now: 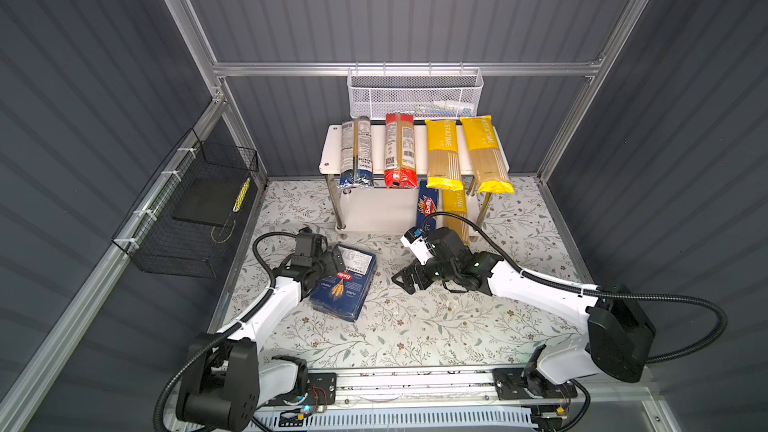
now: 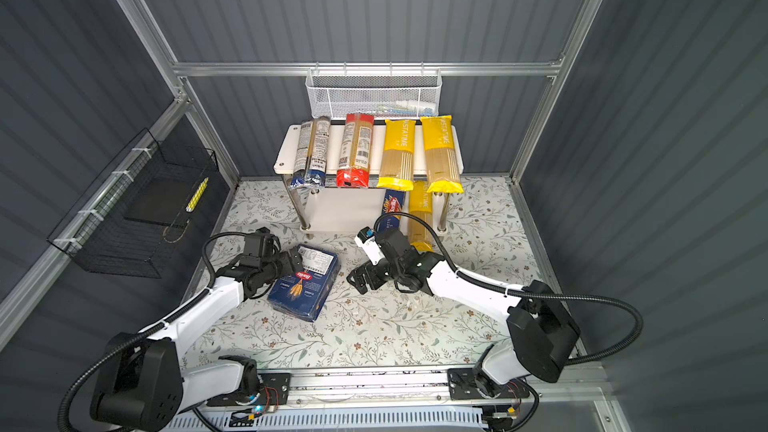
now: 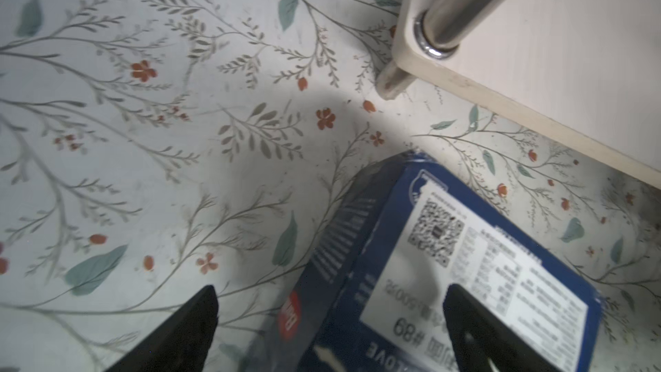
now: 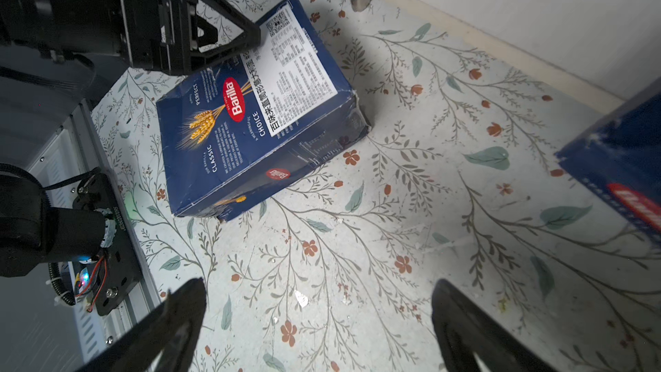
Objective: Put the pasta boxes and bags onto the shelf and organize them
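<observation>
Four bags (image 1: 399, 151) lie on the top tier of the shelf (image 1: 330, 147), the slim box (image 1: 428, 205) and fifth bag (image 1: 455, 218) below, leaving only the wide box (image 1: 344, 284) on the worktop (image 1: 415, 326), the left end effector (image 1: 334, 261) spread over its edge, the right end effector (image 1: 409, 280) spread and empty.

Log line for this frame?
left gripper open at wide Barilla box | right gripper open, empty | box on table, off shelf

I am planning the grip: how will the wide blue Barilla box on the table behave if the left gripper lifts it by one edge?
The wide Barilla box is cardboard, so probably stiff, though its crumpled corner suggests the walls may dent under a hard squeeze. Lying flat, it should slide, not roll. Held at one edge, it may droop.
</observation>
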Robot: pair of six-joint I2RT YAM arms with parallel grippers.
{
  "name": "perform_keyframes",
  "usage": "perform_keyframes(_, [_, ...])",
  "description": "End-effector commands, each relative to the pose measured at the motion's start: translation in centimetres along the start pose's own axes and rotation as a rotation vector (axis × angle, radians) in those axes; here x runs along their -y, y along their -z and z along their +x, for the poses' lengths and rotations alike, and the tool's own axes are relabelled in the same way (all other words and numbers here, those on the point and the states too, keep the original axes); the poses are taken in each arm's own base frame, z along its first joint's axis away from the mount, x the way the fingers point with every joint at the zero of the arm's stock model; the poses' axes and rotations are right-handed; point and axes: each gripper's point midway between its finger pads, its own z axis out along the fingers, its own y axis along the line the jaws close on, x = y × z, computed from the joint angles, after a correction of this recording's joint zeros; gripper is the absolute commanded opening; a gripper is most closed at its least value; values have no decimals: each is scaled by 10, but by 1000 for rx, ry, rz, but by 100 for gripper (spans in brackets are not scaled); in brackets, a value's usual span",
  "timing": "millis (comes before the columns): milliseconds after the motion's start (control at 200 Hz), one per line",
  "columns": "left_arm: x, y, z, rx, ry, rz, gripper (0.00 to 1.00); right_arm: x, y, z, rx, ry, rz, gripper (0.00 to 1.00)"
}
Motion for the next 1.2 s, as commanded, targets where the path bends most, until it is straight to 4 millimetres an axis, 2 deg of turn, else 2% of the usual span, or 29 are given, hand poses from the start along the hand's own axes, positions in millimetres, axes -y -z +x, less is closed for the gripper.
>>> perform_keyframes(0, [23, -6, -12, 2, -39, 108, 99, -2, 1, -1, 29, -13, -28, 99])
perform_keyframes(140, [45, -16, -11, -41, -91, 215, 99, 3, 3, 3, 45, -25, -15, 99])
perform_keyframes(265, [64, -27, -1, -109, -116, 270, 99, 14, 12, 0, 82, -72, -3, 99])
perform_keyframes(340, [81, -25, 5, -111, -175, 282, 99, 18, 18, -2, 105, -98, -23, 99])
perform_keyframes(480, [126, -17, 14, -95, -289, 372, 99, 26, 23, -1, 101, -128, -56, 99])
perform_keyframes(605, [148, -27, 28, -156, -272, 481, 99, 36, 22, 6, 86, -186, -94, 99])
perform_keyframes(775, [185, -23, 50, -164, -449, 503, 99, 38, 20, 12, 8, -154, -94, 99])
perform_keyframes(810, [181, -24, 49, -167, -468, 455, 99, 38, 21, 12, -11, -144, -89, 99])
perform_keyframes(880, [155, -26, 40, -166, -432, 289, 99, 38, 21, 8, -27, -117, -90, 99])
perform_keyframes(990, [117, -13, 35, -166, -317, 162, 99, 39, 17, 1, -54, -75, -88, 99])
perform_keyframes(1081, [94, -2, 44, -199, -208, 157, 99, 41, 10, -1, -79, -62, -93, 99])
perform_keyframes(1196, [68, 19, 57, -222, -164, 109, 99, 40, 0, -2, -107, -62, -122, 99])
